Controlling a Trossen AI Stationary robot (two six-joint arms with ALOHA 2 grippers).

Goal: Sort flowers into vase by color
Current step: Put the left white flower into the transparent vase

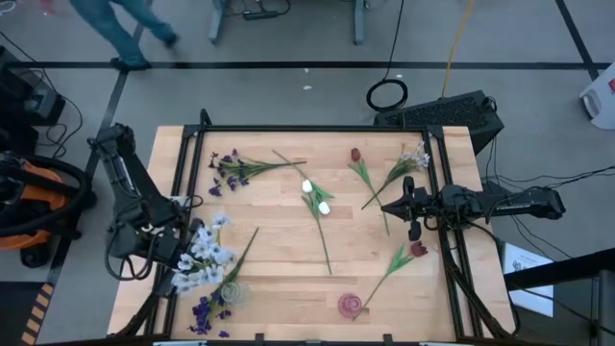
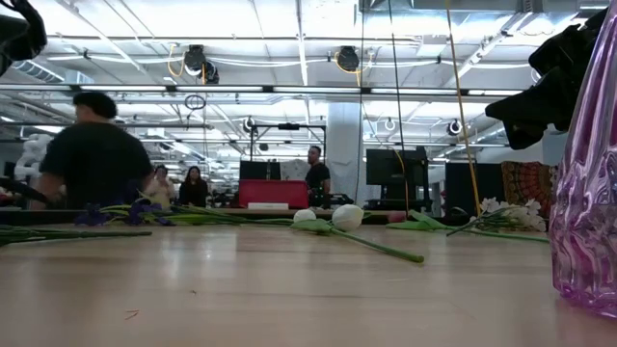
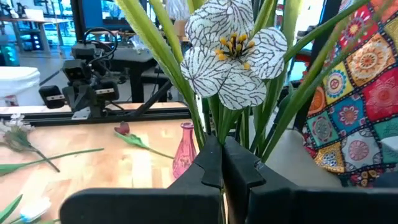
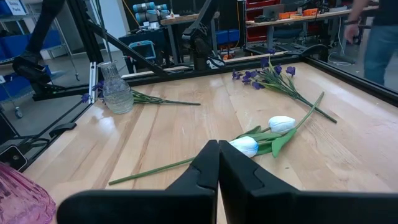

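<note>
A: Arms first. Where do they sit?

B: Left arm reaches in along the left edge of the table (image 1: 288, 274), bent toward the near-left corner. Left gripper (image 1: 183, 252) sits there with its fingers (image 3: 211, 163) pressed together on the green stems of a white and pale-blue blossom cluster (image 1: 204, 252); from the left wrist the veined white blossom (image 3: 233, 50) stands just past the fingertips.

A: And the right?

B: Right arm lies level across the right edge, pointing inward. Right gripper (image 1: 407, 206) hangs above the wood with fingers (image 4: 208, 163) closed against each other, nothing between them.

A: Containers?

B: Clear glass vase (image 4: 116, 91) near the near-left corner; a purple sprig (image 1: 208, 309) lies at its base, whether any stem is inside I cannot tell. Pink vase (image 1: 351, 305) at the near edge, right of centre; nothing seen in it.

A: Loose flowers, bigger to smaller?

B: Purple sprigs (image 1: 235, 168) toward the far-left corner, stems pointing at table centre. Two white tulips (image 1: 315, 195) mid-table, heads side by side, one long stem running toward the near edge, the other toward the far side. Second white blossom cluster (image 1: 413, 157) at the far-right corner. One dark red tulip (image 1: 356, 155) far side, right of centre; another dark red tulip (image 1: 419, 249) near the right edge, just below the right gripper
</note>
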